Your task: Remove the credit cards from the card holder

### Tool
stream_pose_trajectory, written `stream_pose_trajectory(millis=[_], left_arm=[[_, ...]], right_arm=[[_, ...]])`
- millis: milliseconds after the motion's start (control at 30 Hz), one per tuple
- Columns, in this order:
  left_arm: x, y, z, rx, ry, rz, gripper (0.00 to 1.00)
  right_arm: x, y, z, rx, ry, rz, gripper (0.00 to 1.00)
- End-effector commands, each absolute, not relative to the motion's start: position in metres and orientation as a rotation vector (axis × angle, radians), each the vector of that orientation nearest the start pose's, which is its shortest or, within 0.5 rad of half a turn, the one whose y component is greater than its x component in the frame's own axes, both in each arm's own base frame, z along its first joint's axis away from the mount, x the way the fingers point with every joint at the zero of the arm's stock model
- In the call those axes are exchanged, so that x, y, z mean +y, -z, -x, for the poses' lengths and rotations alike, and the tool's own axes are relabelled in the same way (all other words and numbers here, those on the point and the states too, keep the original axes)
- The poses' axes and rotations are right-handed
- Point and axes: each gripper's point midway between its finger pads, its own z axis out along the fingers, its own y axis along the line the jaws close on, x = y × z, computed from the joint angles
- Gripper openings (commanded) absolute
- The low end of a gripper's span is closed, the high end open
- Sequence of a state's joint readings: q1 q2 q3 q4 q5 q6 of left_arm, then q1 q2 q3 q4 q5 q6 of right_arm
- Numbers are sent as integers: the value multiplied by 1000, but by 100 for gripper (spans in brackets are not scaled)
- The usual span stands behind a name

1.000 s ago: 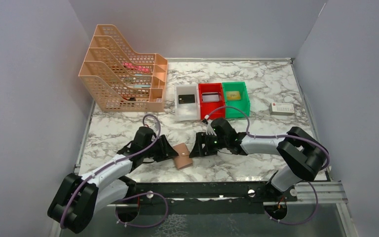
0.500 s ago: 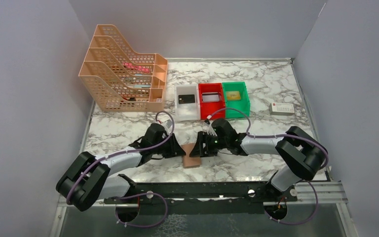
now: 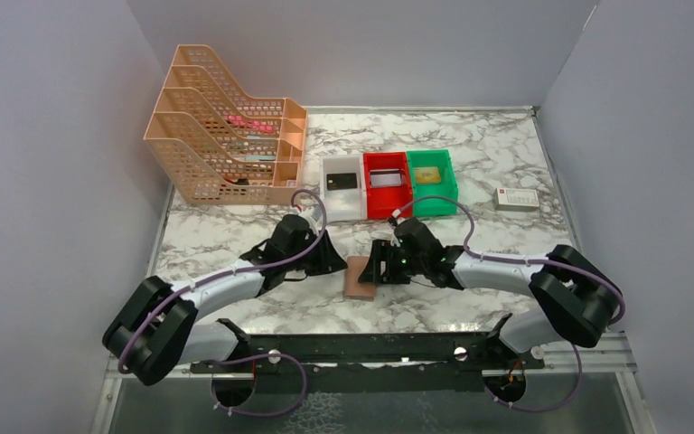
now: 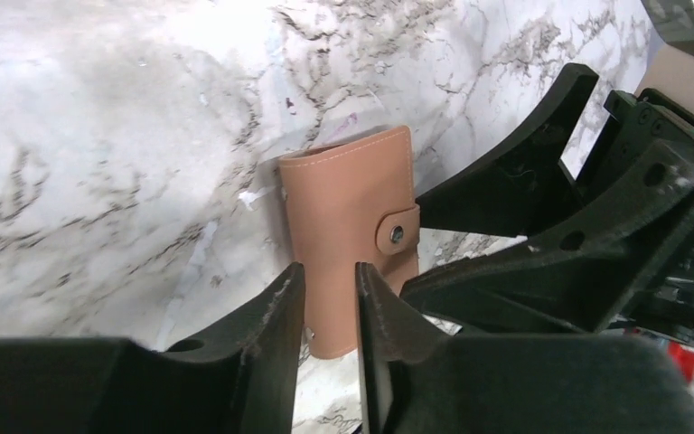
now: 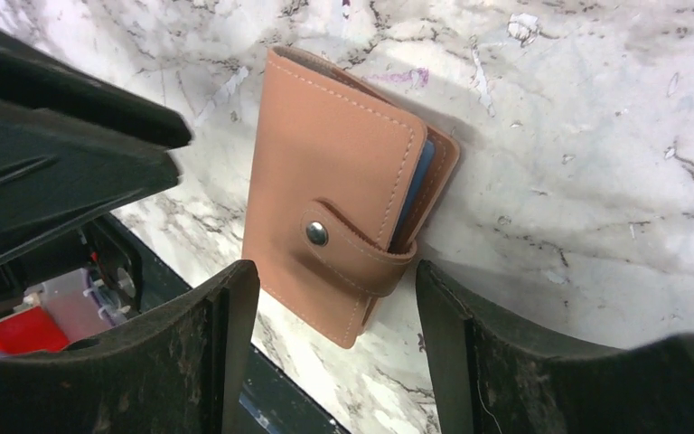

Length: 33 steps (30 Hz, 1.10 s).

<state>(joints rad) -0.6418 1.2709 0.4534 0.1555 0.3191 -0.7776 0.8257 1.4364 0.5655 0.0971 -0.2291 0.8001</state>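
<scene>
The tan card holder (image 3: pixel 359 277) lies flat and snapped shut on the marble table between the two arms. Only a pale blue inner edge (image 5: pixel 413 194) shows at its side; the credit cards inside it are hidden. My left gripper (image 3: pixel 332 262) sits at its left edge. In the left wrist view its jaws (image 4: pixel 330 268) stand a narrow gap apart, empty, over the holder's (image 4: pixel 352 226) near end. My right gripper (image 3: pixel 377 268) is at the holder's right. Its jaws (image 5: pixel 334 276) are wide open, with the snap tab (image 5: pixel 352 249) end just ahead of the gap.
Behind stand a white bin (image 3: pixel 342 212) with a black card (image 3: pixel 342 181), a red bin (image 3: pixel 387 211) and a green bin (image 3: pixel 452 185). An orange file rack (image 3: pixel 226 136) fills the back left. A small white box (image 3: pixel 516 199) lies at the right.
The left arm reached right and its jaws narrowed. The card holder slid right, toward the right gripper, and turned straighter. The right arm drew back slightly to the right.
</scene>
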Motion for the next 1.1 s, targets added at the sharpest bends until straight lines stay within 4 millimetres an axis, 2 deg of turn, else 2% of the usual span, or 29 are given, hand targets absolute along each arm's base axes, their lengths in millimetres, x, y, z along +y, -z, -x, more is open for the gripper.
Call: stream_pose_trajectory(millis=[0, 167, 367, 500, 567, 833, 967, 1067], left_arm=[[-232, -61, -204, 2428, 923, -2, 36], [-227, -61, -203, 2441, 883, -12, 45], [-232, -58, -204, 2464, 889, -47, 48], [-233, -55, -204, 2476, 881, -52, 49], [-232, -54, -204, 2477, 879, -51, 49], [-226, -51, -203, 2475, 849, -41, 49], [-228, -51, -203, 2479, 854, -49, 49], [-231, -54, -203, 2474, 872, -64, 50]], right_arm=[[291, -32, -191, 2601, -850, 167, 70], [271, -27, -209, 2608, -615, 163, 69], [263, -36, -213, 2576, -389, 272, 67], [275, -50, -208, 2533, -352, 331, 65], [282, -51, -203, 2524, -334, 349, 62], [291, -26, -193, 2564, -197, 394, 54], [274, -19, -198, 2558, -62, 344, 45], [263, -18, -200, 2541, -9, 323, 31]])
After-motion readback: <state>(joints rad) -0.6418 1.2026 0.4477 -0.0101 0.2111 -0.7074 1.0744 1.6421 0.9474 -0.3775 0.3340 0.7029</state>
